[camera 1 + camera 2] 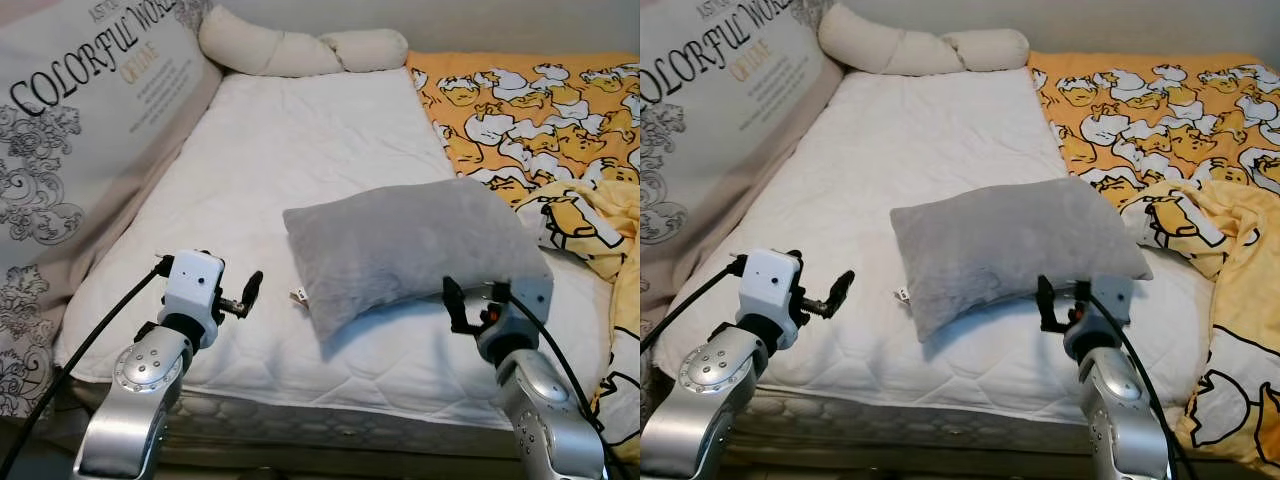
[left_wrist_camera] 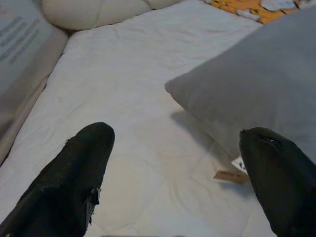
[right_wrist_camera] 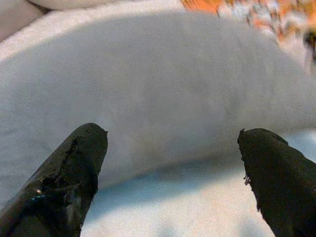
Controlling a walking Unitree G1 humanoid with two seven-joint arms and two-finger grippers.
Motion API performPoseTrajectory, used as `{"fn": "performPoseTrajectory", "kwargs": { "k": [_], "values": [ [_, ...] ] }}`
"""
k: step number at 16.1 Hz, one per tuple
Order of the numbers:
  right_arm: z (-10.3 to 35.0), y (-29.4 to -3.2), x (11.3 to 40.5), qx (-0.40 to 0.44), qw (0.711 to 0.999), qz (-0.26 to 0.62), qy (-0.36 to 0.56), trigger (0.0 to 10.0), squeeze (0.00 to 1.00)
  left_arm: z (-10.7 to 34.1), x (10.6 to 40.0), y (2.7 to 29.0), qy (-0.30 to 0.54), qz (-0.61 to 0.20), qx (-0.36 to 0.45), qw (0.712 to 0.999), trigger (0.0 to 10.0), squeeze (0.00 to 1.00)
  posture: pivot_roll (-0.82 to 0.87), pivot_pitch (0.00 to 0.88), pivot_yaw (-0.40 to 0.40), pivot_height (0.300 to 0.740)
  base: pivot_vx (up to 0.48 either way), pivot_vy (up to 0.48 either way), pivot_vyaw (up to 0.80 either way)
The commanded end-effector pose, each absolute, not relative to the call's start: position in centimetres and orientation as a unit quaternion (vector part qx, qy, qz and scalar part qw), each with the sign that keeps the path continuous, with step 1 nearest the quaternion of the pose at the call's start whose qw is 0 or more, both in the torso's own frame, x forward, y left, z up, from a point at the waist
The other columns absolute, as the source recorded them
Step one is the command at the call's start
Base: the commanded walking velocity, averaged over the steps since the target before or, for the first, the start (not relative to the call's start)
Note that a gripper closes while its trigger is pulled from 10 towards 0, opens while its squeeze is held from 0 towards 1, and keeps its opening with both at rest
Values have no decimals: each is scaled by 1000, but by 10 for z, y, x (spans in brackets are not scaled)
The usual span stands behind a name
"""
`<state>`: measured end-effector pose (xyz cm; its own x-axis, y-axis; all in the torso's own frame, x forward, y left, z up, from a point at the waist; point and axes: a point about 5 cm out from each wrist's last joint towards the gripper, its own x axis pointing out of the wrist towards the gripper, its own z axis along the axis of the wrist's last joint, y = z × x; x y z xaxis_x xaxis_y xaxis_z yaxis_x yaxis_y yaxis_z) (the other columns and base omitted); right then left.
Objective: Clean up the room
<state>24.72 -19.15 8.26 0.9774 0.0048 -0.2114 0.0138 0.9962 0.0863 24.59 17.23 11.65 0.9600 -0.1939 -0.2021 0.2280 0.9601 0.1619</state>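
Left eye view looks down on a bed with a white quilted mattress [image 1: 300, 160], where a soft grey rectangular cushion [image 1: 410, 245] lies skewed across the near half, one corner hanging toward the front edge and a small fabric tag at its lower left. The left pincer [image 1: 250, 295] hovers just off that corner, near the tag but apart from the cushion, and its wrist view shows the two black fingers [image 2: 74, 182] spread wide with bare mattress between them. The right pincer [image 1: 470, 305] sits low at the cushion's near long edge, also wide apart, the grey fabric bulging between its fingers [image 3: 69, 177]; whether a tip touches the fabric is hard to tell from here. Both arms flank the cushion, probably because something this broad and limp lifts better from two sides. A long cream bolster pillow [image 1: 300, 50] lies at the head of the bed, a large printed grey-and-white cushion [image 1: 90, 130] leans along the left, and a rumpled orange duck-patterned blanket [image 1: 540, 110] covers the right side, so the cushion likely belongs up by the bolster
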Motion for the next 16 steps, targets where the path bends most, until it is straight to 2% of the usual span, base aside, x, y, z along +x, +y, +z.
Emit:
{"fn": "performPoseTrajectory", "kwargs": {
  "k": [1, 3, 8, 11, 12, 13, 14, 16],
  "values": [
    [95, -185, 250, 43, 996, 21, 74, 10000, 1000, 117, 248, 178, 90, -90, 91, 988, 10000, 0, 16, 0, 45, 740, 0, 0, 0],
    [98, -185, 252, 34, 997, 24, 66, 10000, 1000, 118, 247, 177, 89, -89, 89, 988, 10000, 0, 17, 0, 41, 740, 0, 0, 0],
    [102, -166, 255, 6, 995, 81, 58, 10000, 1000, 118, 247, 178, 87, -76, 80, 990, 10000, 0, 19, 0, 30, 740, 267, 0, 0],
    [98, -165, 254, 12, 993, 88, 76, 10000, 1000, 118, 248, 178, 85, -75, 80, 990, 10000, 0, 17, 0, 30, 740, 300, 0, 0],
    [97, -165, 254, 9, 993, 86, 80, 10000, 1000, 118, 248, 178, 85, -75, 79, 990, 10000, 0, 16, 0, 31, 740, 307, 0, -800],
    [97, -165, 254, 10, 993, 89, 75, 10000, 612, 117, 248, 178, 85, -74, 79, 990, 10000, 0, 15, 0, 29, 740, 304, 0, 0],
    [97, -165, 254, 0, 993, 91, 76, 10000, 0, 117, 248, 178, 85, -73, 79, 991, 10000, 0, 15, 0, 29, 740, 300, 0, 0],
    [96, -165, 254, -4, 993, 88, 80, 10000, 0, 117, 248, 178, 86, -70, 80, 991, 10000, 0, 16, 0, 29, 740, 129, 0, 0]
  ]
}}
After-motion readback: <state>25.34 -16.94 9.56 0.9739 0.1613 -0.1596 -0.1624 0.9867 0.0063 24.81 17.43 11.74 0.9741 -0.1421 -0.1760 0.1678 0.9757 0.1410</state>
